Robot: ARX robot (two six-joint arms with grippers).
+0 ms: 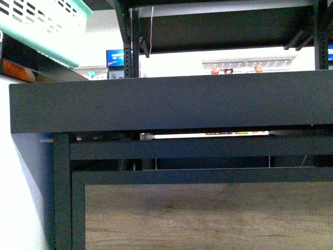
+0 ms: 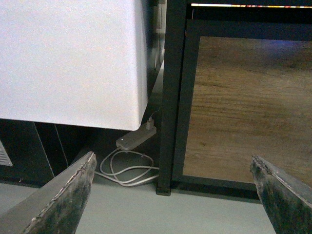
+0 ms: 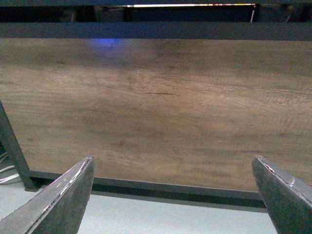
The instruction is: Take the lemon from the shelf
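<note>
The shelf (image 1: 171, 101) fills the front view as a black metal stand; its flat dark tray edge sits at eye level above a brown wood-grain front panel (image 1: 208, 216). The lemon is out of view in every frame. My left gripper (image 2: 173, 163) is open, low near the floor, facing the shelf's black corner upright (image 2: 170, 97) and the wood panel (image 2: 248, 102). My right gripper (image 3: 173, 163) is open too, facing the middle of the wood panel (image 3: 156, 107) just above the floor. Neither holds anything.
A teal slatted basket (image 1: 47, 23) hangs at the upper left. A white cabinet (image 2: 73, 58) stands beside the shelf, with a white power strip and coiled cable (image 2: 129, 163) on the floor under it. Pale floor (image 3: 161, 219) lies before the shelf base.
</note>
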